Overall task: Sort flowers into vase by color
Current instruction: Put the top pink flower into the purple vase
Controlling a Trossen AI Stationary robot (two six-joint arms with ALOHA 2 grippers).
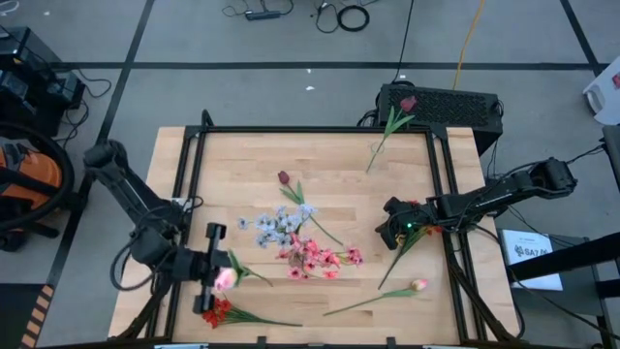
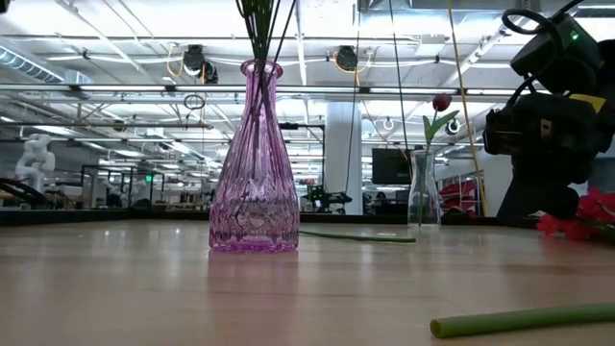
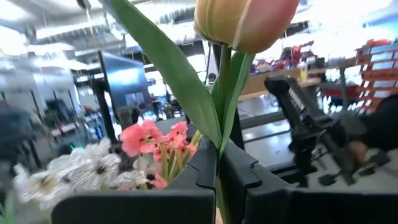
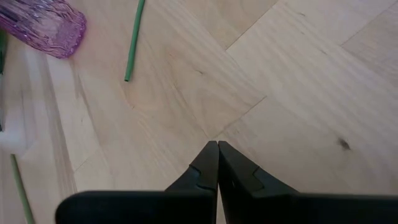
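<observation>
The left claw (image 1: pixel 215 279) sits near the front left of the wooden surface (image 1: pixel 329 165), clamped on the stalk of a pink tulip (image 1: pixel 226 279). In the left wrist view the stalk runs up between the shut fingers (image 3: pixel 205 168), a long green leaf (image 3: pixel 168 68) slanting beside it and the pink-and-cream head (image 3: pixel 245 22) at the top. From above, the head lies right at the claw and the stalk trails toward the surface's middle.

The right claw (image 1: pixel 387 233) hangs right of centre, fingers pressed together and holding nothing; its wrist view shows bare wood under the tips (image 4: pixel 217 163), with a cut green stem end (image 4: pixel 132 43) and a purple glass vase (image 4: pixel 43 25) farther off.

In the middle stand a pale blue-white spray (image 1: pixel 276 225) and a pink spray (image 1: pixel 315 257) in the purple vase, touching, heads bunched. A dark red bud (image 1: pixel 284 178) lies just behind them, its stalk running toward the centre and the front right. A red spray (image 1: pixel 218 312) lies at the front edge, its stalk pointing right. A pink bud (image 1: pixel 418 285) lies front right, stalk pointing left along the front. A stalk (image 1: pixel 402 254) slants forward from under the right claw.

At the back right a clear vase (image 2: pixel 421 192) holds a red tulip (image 1: pixel 407 103), which stands upright in the low view. There the purple vase (image 2: pixel 255 163) holds several dark stalks, their heads out of sight.
</observation>
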